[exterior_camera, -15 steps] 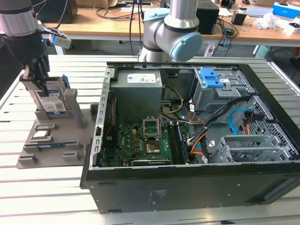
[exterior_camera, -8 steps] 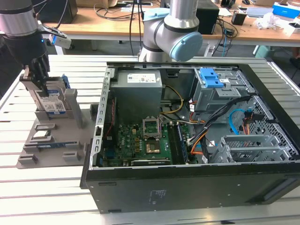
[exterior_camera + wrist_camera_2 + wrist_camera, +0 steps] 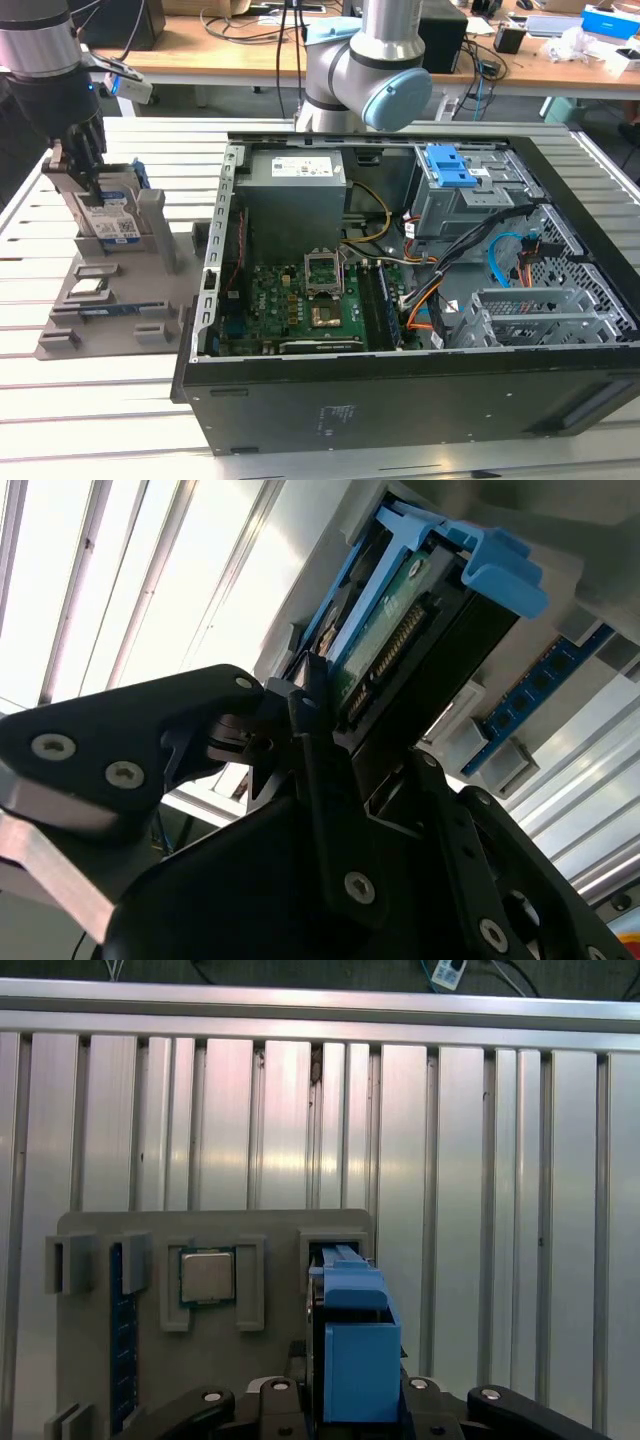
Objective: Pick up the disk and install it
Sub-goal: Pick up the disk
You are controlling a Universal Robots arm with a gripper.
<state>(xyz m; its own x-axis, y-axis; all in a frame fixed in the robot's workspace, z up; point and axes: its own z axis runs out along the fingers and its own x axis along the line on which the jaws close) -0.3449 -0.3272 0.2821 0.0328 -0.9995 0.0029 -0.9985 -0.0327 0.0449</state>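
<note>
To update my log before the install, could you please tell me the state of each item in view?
disk, upright in the grey holder's slot, not yet lifted out.
gripper, at the disk's top end.
grey holder, lying flat, disk standing in it.
processor chip, flat in its recess in the holder.
computer case, on its side, side panel off, inside exposed.

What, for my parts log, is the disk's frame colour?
Bright blue; the disk shows its frame best in the first wrist view.
</note>
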